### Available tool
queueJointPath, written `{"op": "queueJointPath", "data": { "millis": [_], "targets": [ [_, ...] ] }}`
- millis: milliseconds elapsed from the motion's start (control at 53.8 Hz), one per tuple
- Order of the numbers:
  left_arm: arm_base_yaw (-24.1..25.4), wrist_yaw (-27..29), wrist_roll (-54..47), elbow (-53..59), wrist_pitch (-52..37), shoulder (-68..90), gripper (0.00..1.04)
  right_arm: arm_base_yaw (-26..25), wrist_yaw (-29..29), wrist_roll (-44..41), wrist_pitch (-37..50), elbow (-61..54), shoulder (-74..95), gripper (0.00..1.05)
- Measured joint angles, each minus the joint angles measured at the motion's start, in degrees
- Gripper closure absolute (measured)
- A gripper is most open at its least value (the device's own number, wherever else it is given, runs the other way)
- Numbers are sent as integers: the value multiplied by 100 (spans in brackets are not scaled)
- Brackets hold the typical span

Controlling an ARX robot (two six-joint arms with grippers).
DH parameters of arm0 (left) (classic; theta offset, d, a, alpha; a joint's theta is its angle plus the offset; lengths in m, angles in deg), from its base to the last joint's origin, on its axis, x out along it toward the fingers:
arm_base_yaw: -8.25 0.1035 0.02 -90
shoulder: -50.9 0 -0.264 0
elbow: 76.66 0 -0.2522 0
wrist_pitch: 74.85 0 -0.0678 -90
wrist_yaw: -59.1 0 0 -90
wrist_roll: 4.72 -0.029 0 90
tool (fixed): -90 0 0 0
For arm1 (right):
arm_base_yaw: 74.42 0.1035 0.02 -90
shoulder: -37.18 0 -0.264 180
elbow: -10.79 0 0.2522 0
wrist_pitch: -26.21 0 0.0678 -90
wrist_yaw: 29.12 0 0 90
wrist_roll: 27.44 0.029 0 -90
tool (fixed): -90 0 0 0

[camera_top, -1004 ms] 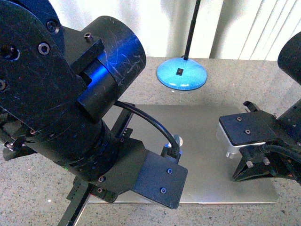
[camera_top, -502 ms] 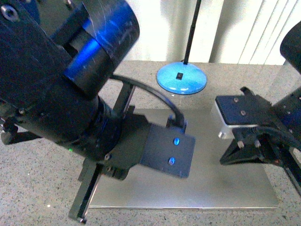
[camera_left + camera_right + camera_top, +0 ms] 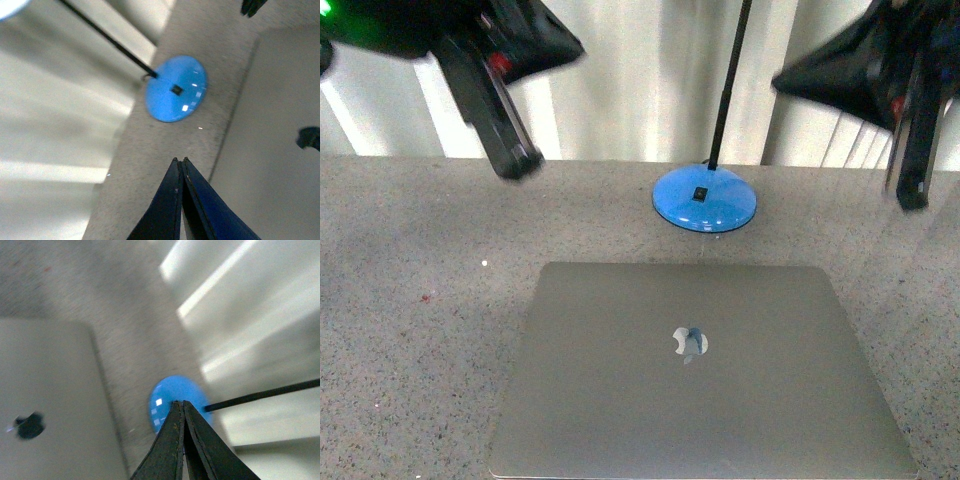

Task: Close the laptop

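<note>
- laptop (image 3: 700, 380) lies flat on speckled table (image 3: 410, 280), lid down, logo up. Closing looks done.
- left gripper (image 3: 178, 165) and right gripper (image 3: 180, 407): both pinched together, empty, high above lid.
- Suggest parking arms outward, steering clear of blue lamp base (image 3: 705, 198); don't nudge lid.

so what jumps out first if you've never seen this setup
The silver laptop lies shut and flat on the speckled table, logo up, filling the near middle. Just behind it sits a bright blue lamp base with a thin black pole. The left gripper and right gripper hang high at either side, both shut and empty.
</note>
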Motion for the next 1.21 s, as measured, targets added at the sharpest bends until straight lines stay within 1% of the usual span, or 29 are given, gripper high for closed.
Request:
{"op": "queueJointPath", "data": {
  "millis": [130, 223, 297, 335, 353, 372, 390, 409, 446, 483, 595, 762, 781, 836, 948, 1208],
  "targets": [
    [518, -57, 1045, 356, -435, -684, 101, -31, -612, 1416, 1346, -225, -688, 102],
    [927, -13, 1635, 669, -634, -1161, 101, -74, -1058, 2352, 1867, -372, -1189, 102],
    [1519, 35, 2426, 1132, -756, -1742, 101, -136, -1655, 3200, 2039, -579, -1825, 102],
    [1766, 87, 2855, 1342, -809, -1987, 101, -166, -1923, 3453, 2033, -669, -2100, 102],
    [1786, 302, 3071, 1453, -922, -2085, 101, -177, -2035, 3526, 2011, -697, -2199, 102],
    [1812, 717, 3357, 1650, -1139, -2260, 101, -155, -2420, 3746, 1797, -704, -2367, 102],
    [1825, 918, 3624, 1794, -1233, -2396, 101, -133, -2817, 3930, 1495, -697, -2505, 102],
    [1829, 1143, 3906, 2020, -1279, -2625, 101, -129, -3383, 4234, 1029, -730, -2728, 102],
    [1829, 1233, 4159, 2328, -1272, -2946, 101, -149, -3901, 4572, 562, -905, -3038, 102],
    [1829, 1239, 4315, 2629, -1266, -3244, 101, -192, -4122, 4782, 356, -1193, -3348, 102],
    [1829, 1246, 4553, 3136, -1351, -3709, 101, -319, -4172, 5121, 566, -1952, -3945, 102],
    [1823, 1241, 4647, 3711, -1427, -4120, 101, -439, -4044, 5246, 916, -2883, -4411, 102],
    [1823, 1244, 4653, 3770, -1427, -4175, 101, -468, -4015, 5248, 940, -2959, -4463, 102],
    [1825, 1257, 4664, 3899, -1427, -4312, 101, -682, -3646, 5250, 1025, -3257, -4631, 102],
    [1827, 1252, 4699, 4162, -1421, -4631, 101, -846, -3650, 5270, 1137, -3646, -4935, 102],
    [1827, 1252, 4721, 4638, -1060, -5462, 101, -863, -3624, 5274, 1137, -4452, -5746, 102]
  ]
}}
